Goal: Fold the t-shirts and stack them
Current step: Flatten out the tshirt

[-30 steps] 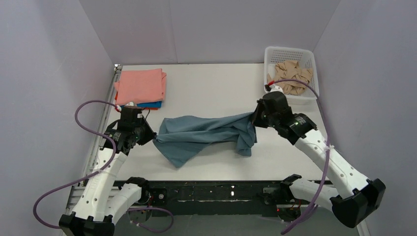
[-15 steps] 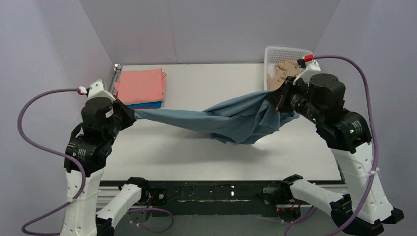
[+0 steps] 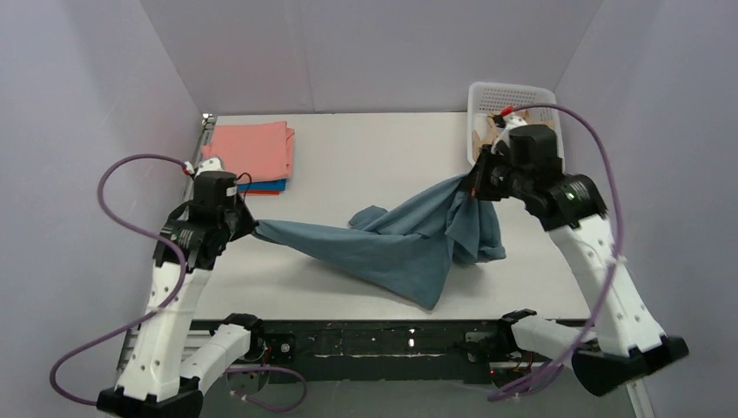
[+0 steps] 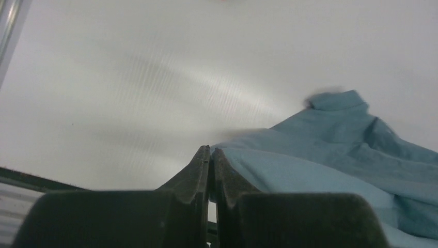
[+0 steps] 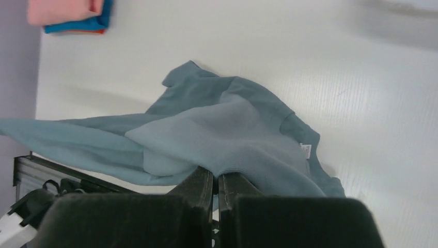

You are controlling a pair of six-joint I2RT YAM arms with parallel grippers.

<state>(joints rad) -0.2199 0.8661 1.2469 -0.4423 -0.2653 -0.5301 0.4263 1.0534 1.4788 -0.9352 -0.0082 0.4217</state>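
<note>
The grey-blue t-shirt hangs stretched in the air between both arms, its lower part drooping toward the table's front. My left gripper is shut on its left end; the wrist view shows cloth pinched at the closed tips. My right gripper is shut on its right end, held higher; the shirt drapes from the closed tips, a white label showing. A folded stack sits at the back left: salmon-pink shirt on top, bright blue and orange-red edges beneath.
A white mesh basket with beige cloth stands at the back right, just behind the right wrist. The folded stack also shows in the right wrist view. Grey walls close in on three sides. A black rail runs along the front edge.
Both arms lifted the shirt off the table and pulled it taut; since half a second ago they have come lower and closer in, and the shirt's middle now sags toward the front.
</note>
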